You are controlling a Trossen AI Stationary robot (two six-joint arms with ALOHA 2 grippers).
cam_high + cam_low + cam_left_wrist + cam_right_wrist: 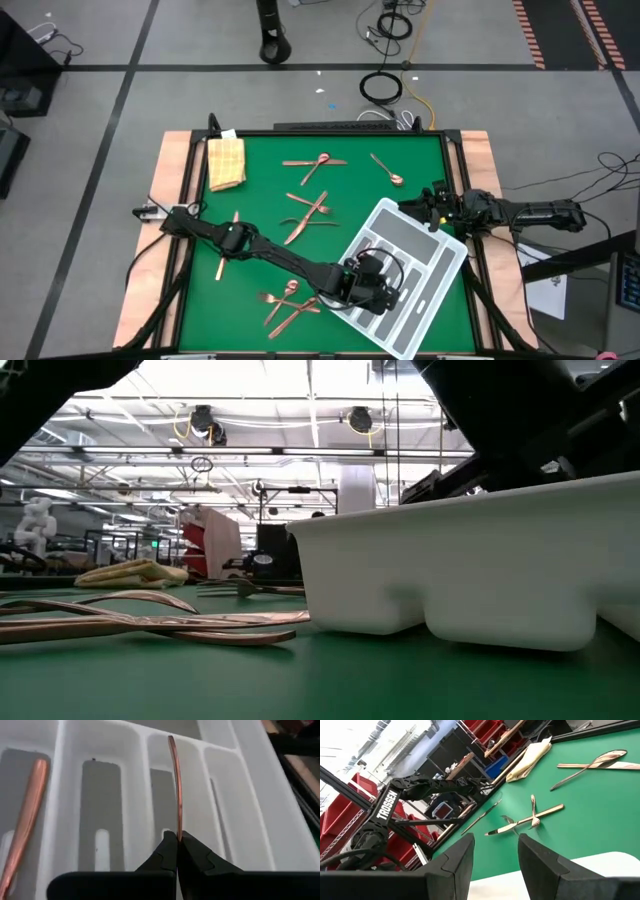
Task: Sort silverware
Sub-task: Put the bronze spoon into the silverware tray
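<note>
Left end effector (177,839) clenched on a copper utensil handle (175,785), held above the white tray's (70,780) compartments; another copper piece (25,825) lies in a compartment beside it. Right end effector (495,852) released, at the tray's edge; silverware (525,820) on the table (600,815) ahead.

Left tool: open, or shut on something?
Shut on a copper utensil handle: in the left wrist view the left tool pinches its end, over the white divided tray. Which utensil, cannot tell.

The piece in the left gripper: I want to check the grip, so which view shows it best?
Left wrist view: the left gripper is shut on the copper piece over the tray. High view hides it under the wrist; low and right wrist views miss it.
</note>
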